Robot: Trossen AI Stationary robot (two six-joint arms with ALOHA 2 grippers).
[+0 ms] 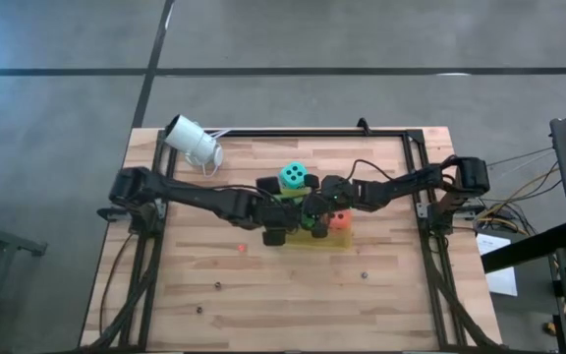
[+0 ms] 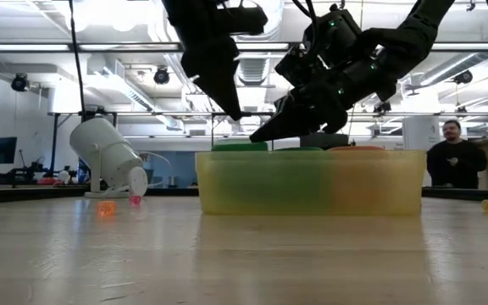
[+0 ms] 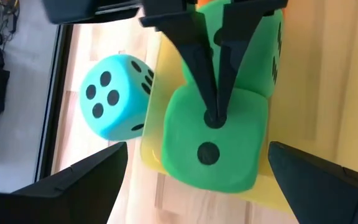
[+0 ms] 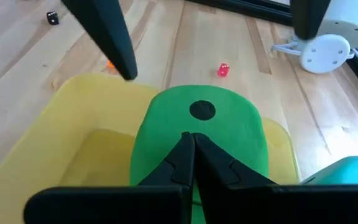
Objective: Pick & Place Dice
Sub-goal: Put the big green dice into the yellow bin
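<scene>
A yellow tray (image 1: pixel 334 246) on the wooden table holds two bright green dice (image 3: pixel 229 162) (image 3: pixel 253 56) side by side and an orange-red die (image 1: pixel 341 222). A teal die (image 1: pixel 294 177) rests on the table just beyond the tray's far side. My right gripper (image 4: pixel 194 146) is shut, its tips on the top of the nearer green die. My left gripper (image 3: pixel 197 149) hangs open above that same die, one finger on either side, touching nothing. My right gripper touches the green die's top face (image 3: pixel 213 121) with its shut fingertips, close to a black pip near the middle. The fingers (image 3: pixel 219 74) slant down from the table's right side. The die sits in the tray, top face up.
A white cylinder-shaped camera (image 1: pixel 193 141) lies at the far left corner. A tiny red die (image 4: pixel 223 70) and small dark dice (image 1: pixel 217 286) lie on the near boards. Black frame rails (image 1: pixel 421 187) border the table. A person (image 2: pixel 454 157) stands beyond it.
</scene>
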